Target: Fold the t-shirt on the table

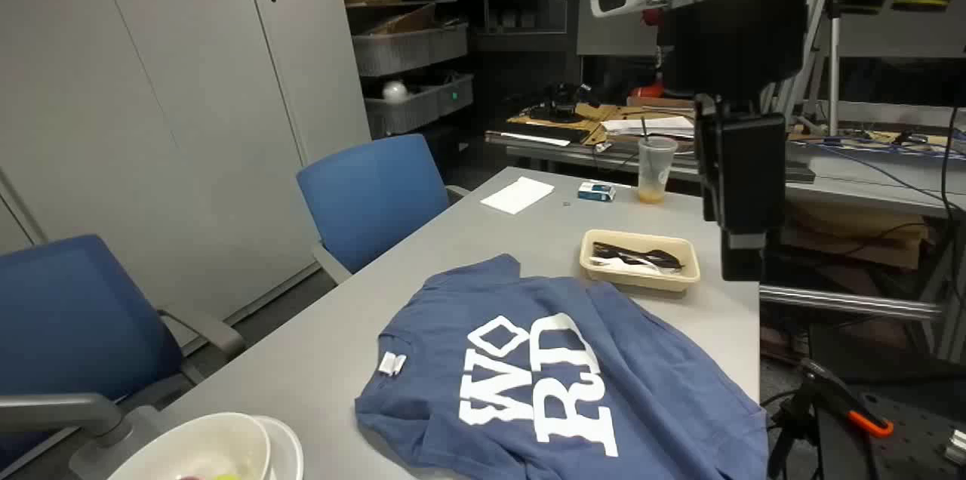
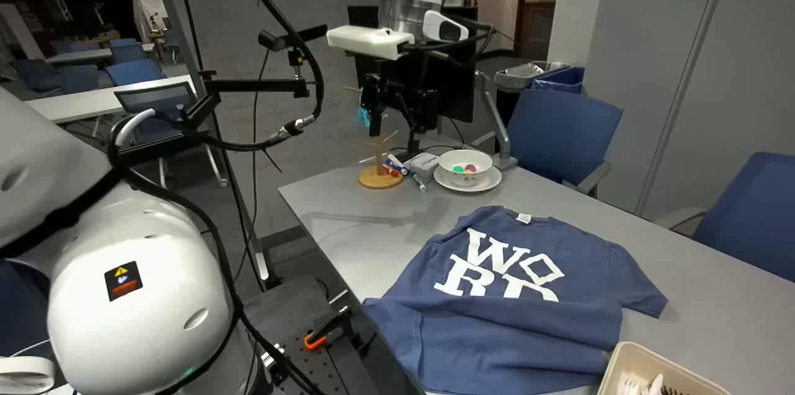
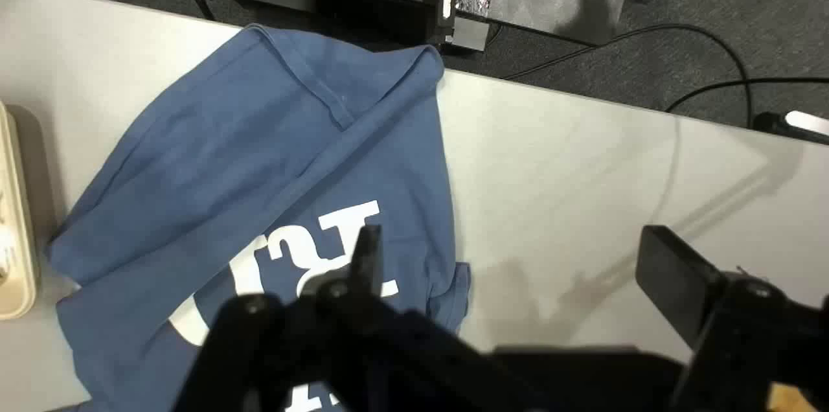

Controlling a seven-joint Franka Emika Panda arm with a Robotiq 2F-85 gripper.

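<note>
Just beside the t-shirt [image 2: 515, 271], a tray [image 1: 649, 281] holds dark and white cutlery [image 1: 638, 253]; across the t-shirt from it, a bowl [image 2: 464, 179] on a plate [image 2: 490, 183] holds small coloured pieces [image 2: 470, 168], seemingly round. The t-shirt lies on the table [image 2: 702, 283], well below the gripper [image 3: 511, 263], whose jaws stand apart.

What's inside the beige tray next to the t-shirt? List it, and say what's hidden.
The beige tray holds black cutlery and white cutlery; one white piece looks like a fork. The pieces overlap, so whatever lies beneath them is covered and can't be counted.
</note>
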